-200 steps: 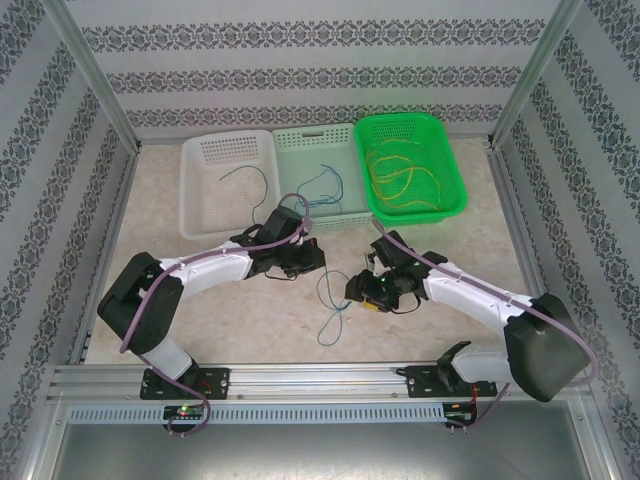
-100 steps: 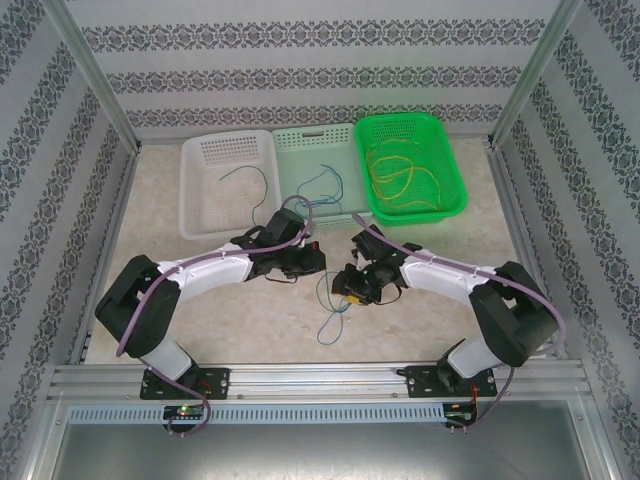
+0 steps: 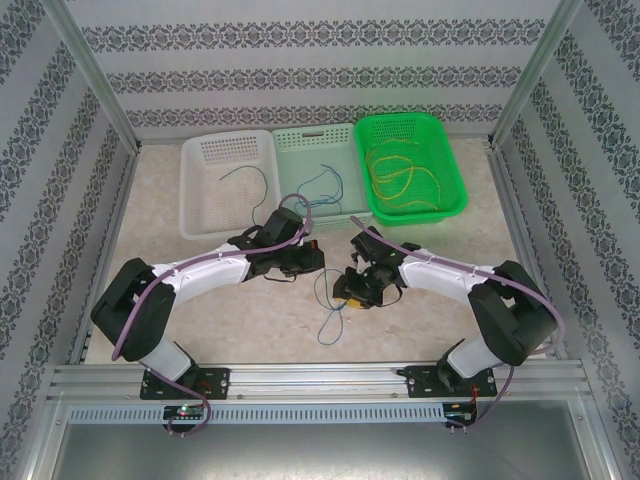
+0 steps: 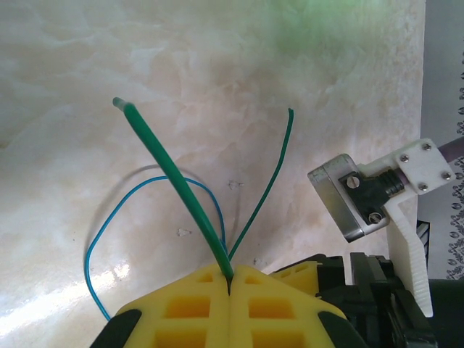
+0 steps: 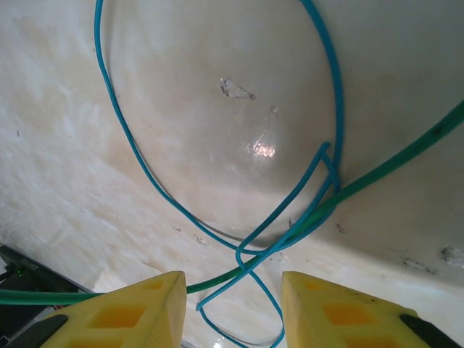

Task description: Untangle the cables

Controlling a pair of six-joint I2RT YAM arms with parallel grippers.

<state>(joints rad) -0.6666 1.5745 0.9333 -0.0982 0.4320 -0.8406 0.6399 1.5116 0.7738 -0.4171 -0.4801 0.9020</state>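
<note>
Blue cable looped across green cable, green pinched in left claw

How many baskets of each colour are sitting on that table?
white basket: 1
pale green basket: 1
bright green basket: 1
Total: 3

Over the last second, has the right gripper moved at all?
Yes. The right gripper has shifted left, away from below the green basket and toward the left gripper, which holds the green cable.
</note>
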